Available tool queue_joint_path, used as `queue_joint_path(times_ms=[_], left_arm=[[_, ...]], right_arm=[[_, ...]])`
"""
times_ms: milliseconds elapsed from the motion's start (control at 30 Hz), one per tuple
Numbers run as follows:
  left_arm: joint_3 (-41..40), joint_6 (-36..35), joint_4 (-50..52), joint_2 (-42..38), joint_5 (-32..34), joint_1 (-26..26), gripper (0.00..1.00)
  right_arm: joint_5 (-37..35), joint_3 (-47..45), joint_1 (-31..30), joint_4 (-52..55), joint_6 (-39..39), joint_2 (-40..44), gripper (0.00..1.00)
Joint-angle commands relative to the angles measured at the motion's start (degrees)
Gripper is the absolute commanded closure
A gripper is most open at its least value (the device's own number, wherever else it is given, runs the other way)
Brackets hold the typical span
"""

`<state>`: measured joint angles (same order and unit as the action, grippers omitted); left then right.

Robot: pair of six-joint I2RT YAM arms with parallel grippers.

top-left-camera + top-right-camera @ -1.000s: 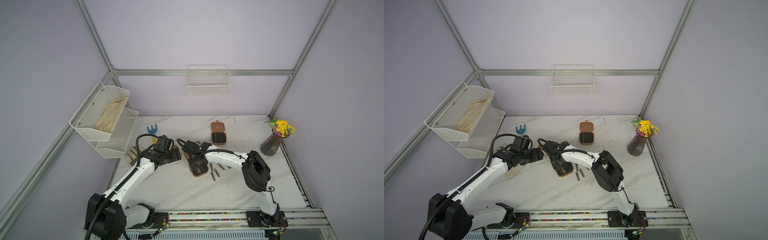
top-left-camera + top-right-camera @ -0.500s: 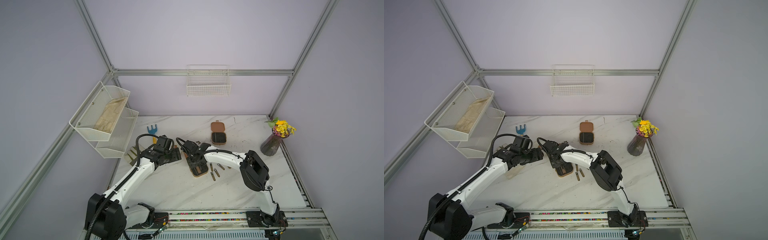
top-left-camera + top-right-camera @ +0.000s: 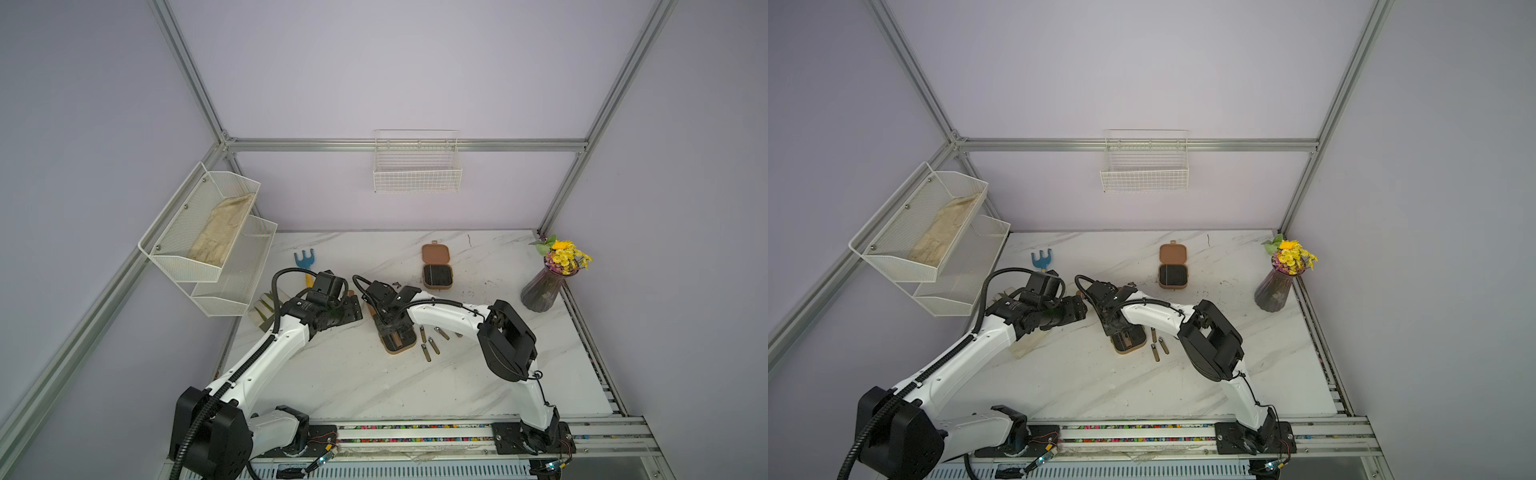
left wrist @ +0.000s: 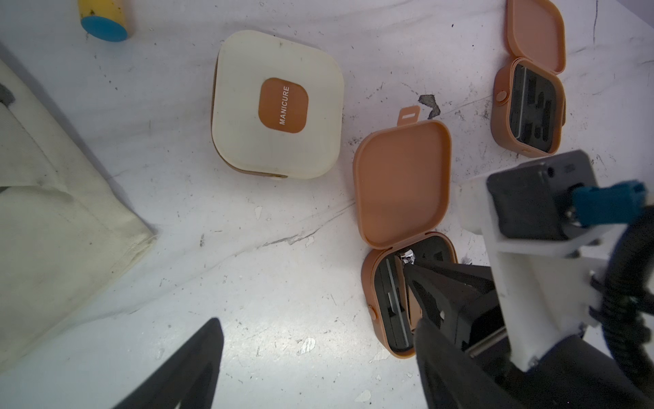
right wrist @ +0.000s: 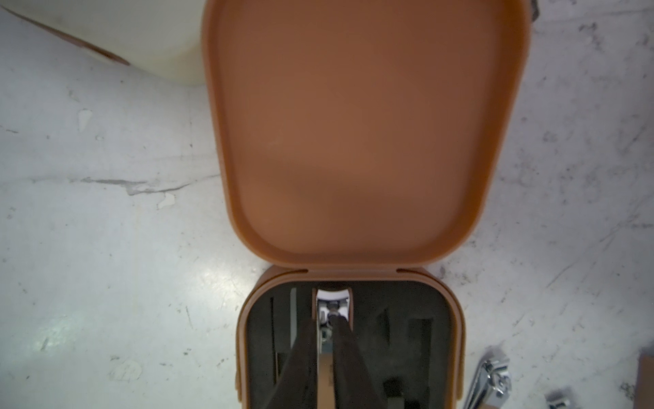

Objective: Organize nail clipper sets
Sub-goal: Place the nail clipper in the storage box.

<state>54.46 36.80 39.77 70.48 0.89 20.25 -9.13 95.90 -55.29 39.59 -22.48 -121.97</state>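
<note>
- Closing on the silver clipper: right gripper, down in a slot of the black lining of the open brown case.
- Spread apart, holding nothing: left gripper, above the table.
- Just beside that lid: cream case, shut.
- Further back: second brown case, open.
- On the table, just beside the open brown case: loose clippers.

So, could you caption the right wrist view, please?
Right gripper, tips at a silver clipper seated in the open brown case.
</note>
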Motion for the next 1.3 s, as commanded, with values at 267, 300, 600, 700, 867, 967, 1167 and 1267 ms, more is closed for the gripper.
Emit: queue_joint_path(times_ms=[267, 300, 600, 700, 867, 967, 1167, 1267], left_arm=[[-2.4, -1.2, -1.2, -1.7, 0.7, -0.4, 0.16], [-2.4, -1.2, -1.2, -1.7, 0.7, -0.4, 0.16], [-2.4, -1.2, -1.2, -1.5, 0.6, -0.4, 0.16], [-2.3, -1.2, -1.2, -1.6, 0.7, -0.4, 0.16], [-2.4, -1.2, -1.2, -1.8, 0.7, -0.4, 0.16], [-2.4, -1.2, -1.2, -1.9, 0.6, -0.5, 0.16], [-2.4, -1.2, -1.3, -1.9, 0.5, -0.4, 0.16], [-2.2, -1.1, -1.2, -2.1, 0.3, -0.4, 0.16]], right_arm=[[0.2, 0.6, 0.6, -0.3, -0.6, -2.6, 0.89], [0.3, 0.3, 0.6, -0.3, -0.8, -2.6, 0.89], [2.1, -5.6, 0.6, -1.2, -2.7, -2.8, 0.91], [2.2, -8.4, 0.6, -1.6, -3.5, -2.5, 0.92], [2.6, -12.6, 0.6, -2.8, -4.7, -1.6, 0.92], [2.9, -15.4, 0.6, -3.6, -5.3, -0.7, 0.92], [2.9, -16.4, 0.6, -4.1, -5.7, 0.8, 0.93], [2.9, -13.7, 0.6, -3.3, -5.9, 1.2, 0.93]])
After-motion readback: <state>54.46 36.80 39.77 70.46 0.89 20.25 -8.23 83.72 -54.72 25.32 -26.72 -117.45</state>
